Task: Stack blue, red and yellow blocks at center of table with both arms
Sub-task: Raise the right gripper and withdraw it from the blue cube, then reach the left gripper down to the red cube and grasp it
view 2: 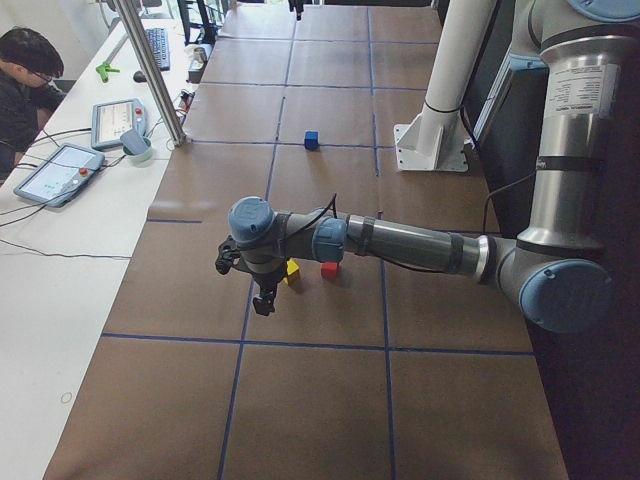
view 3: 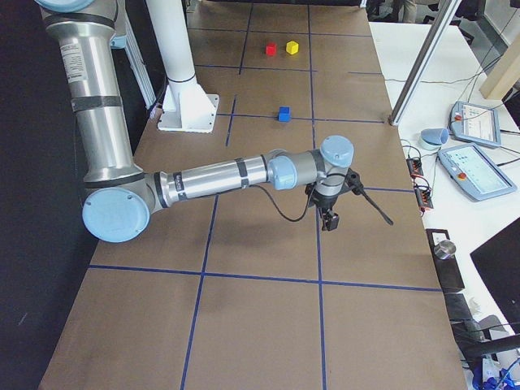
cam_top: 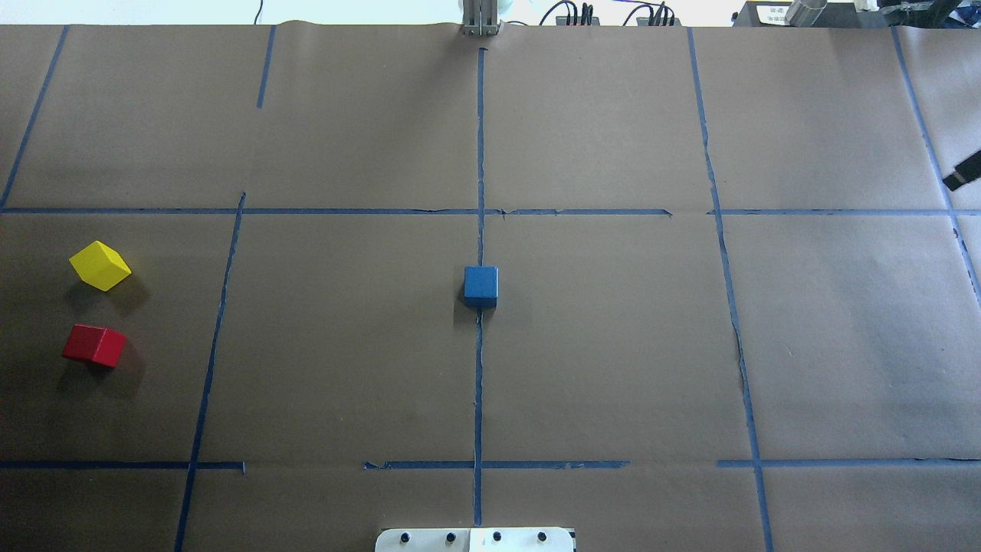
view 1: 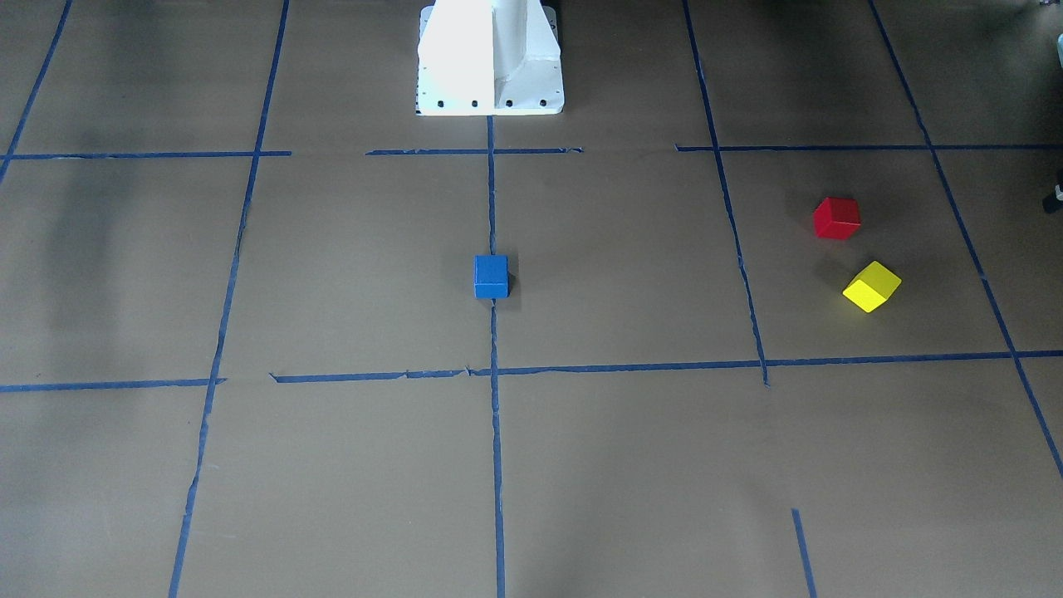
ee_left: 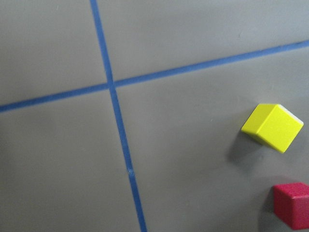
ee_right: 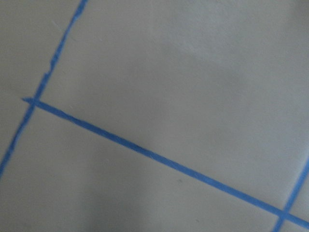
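Observation:
The blue block (view 1: 491, 276) sits on the centre tape line of the table (cam_top: 480, 286). The red block (cam_top: 93, 345) and the yellow block (cam_top: 100, 265) lie close together, apart, on the robot's left side. Both show at the right of the left wrist view, yellow (ee_left: 273, 126) above red (ee_left: 292, 205). In the exterior left view my left gripper (view 2: 265, 303) hangs above the table just short of these two blocks; I cannot tell whether it is open. In the exterior right view my right gripper (view 3: 328, 223) hangs over bare paper on the robot's right; I cannot tell its state.
The white robot base (view 1: 490, 58) stands at the table's near-robot edge. Blue tape lines (cam_top: 479, 383) grid the brown paper. An operator (view 2: 25, 80) sits at a white side table with tablets (view 2: 55, 172); a metal post (view 2: 150, 70) rises at the table's far edge.

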